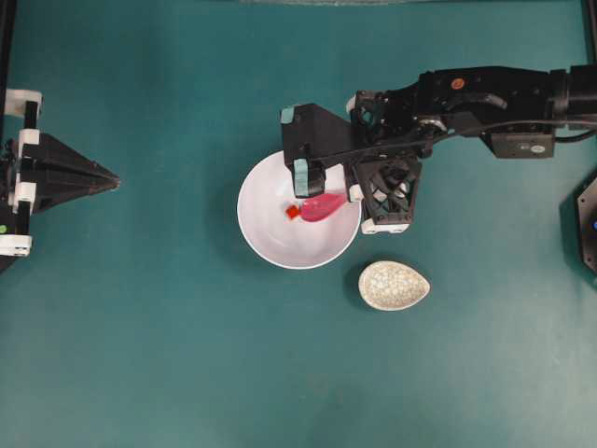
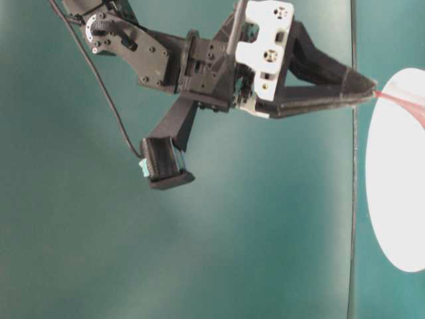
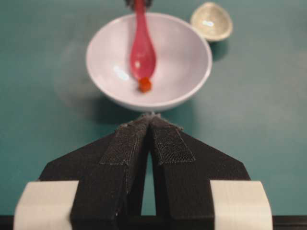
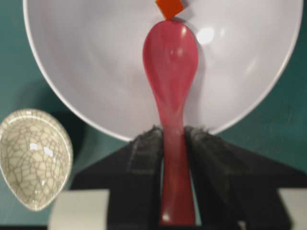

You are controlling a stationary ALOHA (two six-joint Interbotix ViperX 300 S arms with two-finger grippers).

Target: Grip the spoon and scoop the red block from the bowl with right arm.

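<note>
Now the right claw [image 4: 173, 143] grips the spoon [image 4: 171, 67] by its handle, scoop tip touching the red block [image 4: 169, 8] inside the bowl [image 4: 86, 62]; the left claw [image 3: 149, 125] sits closed.

From overhead you look straight down on the whole table, with the right gripper [image 1: 322, 191] over the white bowl [image 1: 270, 243]. Your table-level camera sits low and close beside that gripper [image 2: 372, 90], catching part of the bowl. The left wrist camera looks forward past its own fingertips [image 3: 151, 117] toward the bowl [image 3: 182, 62] just ahead. The right wrist camera peers down close past its fingers [image 4: 148, 148] into the same bowl [image 4: 86, 57].
</note>
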